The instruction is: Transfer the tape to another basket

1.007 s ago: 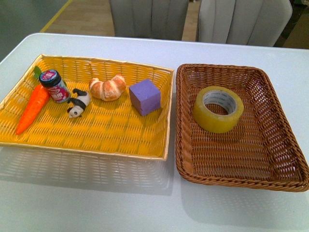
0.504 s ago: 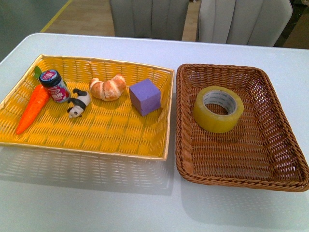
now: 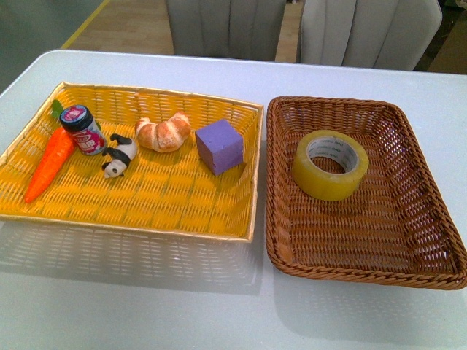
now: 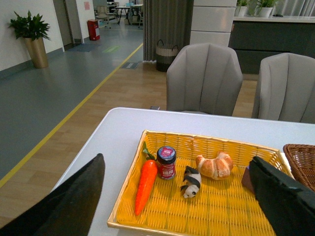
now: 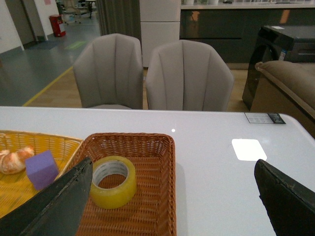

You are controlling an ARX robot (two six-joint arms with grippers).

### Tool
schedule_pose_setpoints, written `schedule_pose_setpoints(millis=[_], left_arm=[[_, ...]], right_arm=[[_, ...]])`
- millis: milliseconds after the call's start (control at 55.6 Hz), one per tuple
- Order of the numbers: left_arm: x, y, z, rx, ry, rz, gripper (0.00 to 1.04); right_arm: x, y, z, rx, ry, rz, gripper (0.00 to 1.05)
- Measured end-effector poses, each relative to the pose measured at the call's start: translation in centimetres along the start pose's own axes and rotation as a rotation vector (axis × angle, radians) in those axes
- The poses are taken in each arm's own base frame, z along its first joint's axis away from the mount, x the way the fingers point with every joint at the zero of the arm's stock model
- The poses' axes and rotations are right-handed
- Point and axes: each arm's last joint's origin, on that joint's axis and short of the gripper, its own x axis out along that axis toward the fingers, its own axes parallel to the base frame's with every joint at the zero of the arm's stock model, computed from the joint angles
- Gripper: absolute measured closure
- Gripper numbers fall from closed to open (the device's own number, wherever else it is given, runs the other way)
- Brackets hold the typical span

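Yellowish tape (image 3: 330, 165) flat, hole up, in basket (image 3: 387, 255)

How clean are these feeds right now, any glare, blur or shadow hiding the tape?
Front view: even light, sharp; the tape lies clear in the brown basket, with soft shadows on the table in front of both baskets. Right wrist view: a bright glare patch on the table, well clear of the tape; dark fingers fill the lower corners. Left wrist view: sharp, finger edges blurred.

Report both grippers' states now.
Left gripper: open, holding nothing.
Right gripper: open, holding nothing; tape lies in the basket.
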Motion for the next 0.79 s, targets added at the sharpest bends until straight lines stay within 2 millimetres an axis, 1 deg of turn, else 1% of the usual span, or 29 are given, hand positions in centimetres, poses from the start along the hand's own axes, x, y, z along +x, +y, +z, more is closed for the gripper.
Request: schedule_pose_setpoints(millis=[18,90,792], left_arm=[[0.00,0.00,0.00,0.002,0.000,0.000,0.07],[0.00,0.00,0.00,0.002,0.000,0.000,0.10],[0.00,0.00,0.00,0.002,0.000,0.000,0.09]], right_arm=[[0.00,0.00,0.00,0.000,0.000,0.000,0.09],[0.00,0.00,0.00,0.000,0.000,0.000,0.09],[0.00,0.00,0.00,0.000,0.000,0.000,0.09]])
